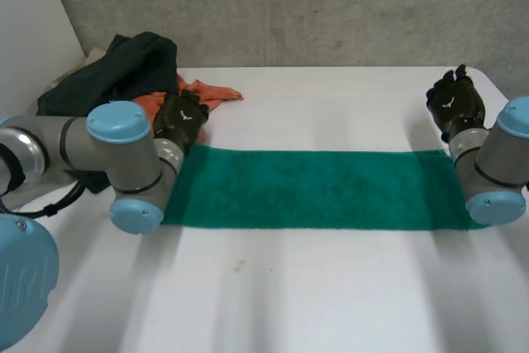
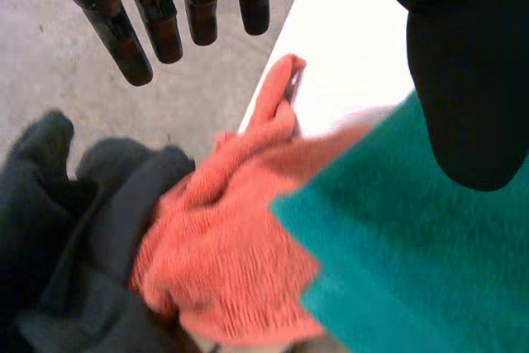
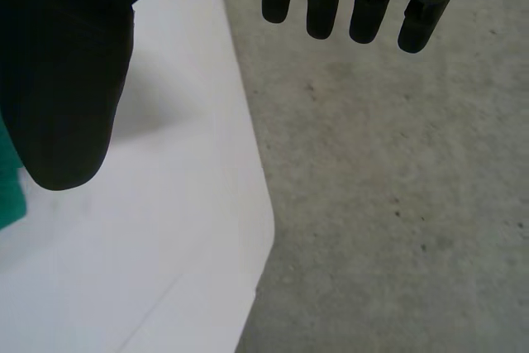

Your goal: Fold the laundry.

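Head view showed a long green towel (image 1: 314, 188) lying flat on the white table (image 1: 331, 287) as a narrow band that reached from the left arm (image 1: 91, 155) to the right arm (image 1: 496, 171). The left hand (image 1: 182, 117) was at the far left corner of the towel, just beside an orange cloth (image 1: 207, 93). This cloth lay crumpled near the far edge of the table. Behind it, a heap of dark clothes (image 1: 124, 64) sat on the far left corner of the table, and it touched the orange cloth.

The right hand (image 1: 455, 101) was beyond the far right corner of the towel, apart from it, near the right edge of the table.

In the left wrist view, the fingers (image 2: 132, 39) of the left hand were straight and spread from the thumb (image 2: 471, 80), and they held nothing. Under the palm, the corner of the green towel lay over a part of the orange cloth, and the dark clothes were pressed against the cloth's other side.

In the right wrist view, the fingers (image 3: 364, 6) of the right hand were also straight and held nothing. They were over the grey floor (image 3: 397, 204), past the rounded corner of the table, and the thumb (image 3: 66, 80) was over the bare table top. A small piece of the green towel was visible beside the thumb.
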`<action>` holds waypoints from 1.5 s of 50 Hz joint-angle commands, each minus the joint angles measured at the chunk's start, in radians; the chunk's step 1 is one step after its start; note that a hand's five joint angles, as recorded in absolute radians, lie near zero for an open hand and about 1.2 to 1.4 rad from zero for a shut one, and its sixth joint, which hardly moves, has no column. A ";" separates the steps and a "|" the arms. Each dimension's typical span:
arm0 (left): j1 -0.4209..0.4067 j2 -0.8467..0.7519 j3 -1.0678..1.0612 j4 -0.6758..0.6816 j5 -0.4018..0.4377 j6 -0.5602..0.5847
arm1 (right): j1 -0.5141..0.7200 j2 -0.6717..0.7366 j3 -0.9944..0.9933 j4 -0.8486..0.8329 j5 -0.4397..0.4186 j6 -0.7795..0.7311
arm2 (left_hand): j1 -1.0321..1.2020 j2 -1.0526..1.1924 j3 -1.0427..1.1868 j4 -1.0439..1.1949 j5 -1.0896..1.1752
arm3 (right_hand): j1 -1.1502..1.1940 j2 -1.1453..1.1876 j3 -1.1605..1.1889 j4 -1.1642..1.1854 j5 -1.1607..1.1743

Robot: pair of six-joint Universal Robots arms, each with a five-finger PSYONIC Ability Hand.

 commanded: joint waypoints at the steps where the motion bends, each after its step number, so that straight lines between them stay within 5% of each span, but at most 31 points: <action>1: -0.023 0.192 -0.144 -0.002 0.003 -0.059 | -0.011 -0.212 0.098 0.232 -0.019 0.218 | -0.017 -0.034 -0.034 -0.029 -0.048 | -0.047 -0.036 -0.031 -0.028 -0.043; 5: -0.021 0.295 -0.249 -0.004 0.005 -0.125 | -0.098 -0.319 0.174 0.419 -0.165 0.337 | -0.017 -0.034 -0.034 -0.029 -0.048 | -0.047 -0.036 -0.031 -0.028 -0.043; 10: -0.018 0.407 -0.406 0.005 0.012 -0.256 | -0.226 -0.372 0.293 0.602 -0.343 0.384 | -0.017 -0.034 -0.034 -0.029 -0.048 | 0.230 0.241 0.245 0.249 0.234; 14: -0.018 0.448 -0.488 0.009 0.052 -0.345 | -0.293 -0.381 0.384 0.608 -0.402 0.375 | -0.017 -0.034 -0.034 -0.029 -0.048 | 0.371 0.382 0.386 0.390 0.375; 28: -0.010 0.452 -0.571 0.053 0.107 -0.388 | -0.329 -0.343 0.524 0.338 -0.411 0.341 | -0.017 -0.034 -0.034 -0.029 -0.048 | 0.483 0.494 0.498 0.502 0.487; 31: -0.010 0.452 -0.580 0.067 0.107 -0.388 | -0.327 -0.311 0.516 0.315 -0.406 0.338 | -0.017 -0.034 -0.034 -0.029 -0.048 | 0.682 0.693 0.697 0.701 0.686; 33: -0.010 0.452 -0.585 0.074 0.107 -0.388 | -0.333 -0.309 0.514 0.296 -0.396 0.344 | -0.017 -0.034 -0.034 -0.029 -0.048 | 1.172 1.183 1.188 1.191 1.176; 39: -0.007 0.478 -0.597 0.078 0.103 -0.388 | -0.387 -0.402 0.579 0.121 -0.330 0.343 | -0.017 -0.034 -0.034 -0.029 -0.048 | 1.175 1.186 1.190 1.194 1.179; 43: -0.003 0.527 -0.617 0.078 0.106 -0.388 | -0.464 -0.507 0.570 0.139 -0.293 0.326 | -0.017 -0.034 -0.034 -0.029 -0.048 | 1.175 1.186 1.190 1.194 1.179; 50: 0.010 0.576 -0.645 0.078 0.106 -0.389 | -0.478 -0.472 0.472 0.180 -0.267 0.197 | -0.017 -0.034 -0.034 -0.029 -0.048 | 1.175 1.186 1.190 1.194 1.179; 54: 0.025 0.603 -0.665 0.078 0.106 -0.389 | -0.369 -0.476 0.458 0.159 -0.281 0.124 | -0.017 -0.034 -0.034 -0.029 -0.048 | 1.175 1.186 1.190 1.194 1.179; 60: 0.043 0.646 -0.686 0.078 0.104 -0.394 | 0.022 -0.475 0.428 0.023 -0.349 0.108 | -0.017 -0.034 -0.034 -0.029 -0.048 | 1.175 1.186 1.190 1.194 1.179; 66: 0.043 0.672 -0.698 0.076 0.103 -0.417 | 0.275 -0.455 0.421 -0.088 -0.437 0.108 | -0.017 -0.034 -0.034 -0.029 -0.048 | 1.175 1.186 1.190 1.194 1.179; 75: 0.042 0.676 -0.724 0.078 0.104 -0.426 | 0.593 -0.168 0.284 -0.068 -0.488 0.071 | -0.017 -0.034 -0.034 -0.029 -0.048 | 1.175 1.186 1.190 1.194 1.179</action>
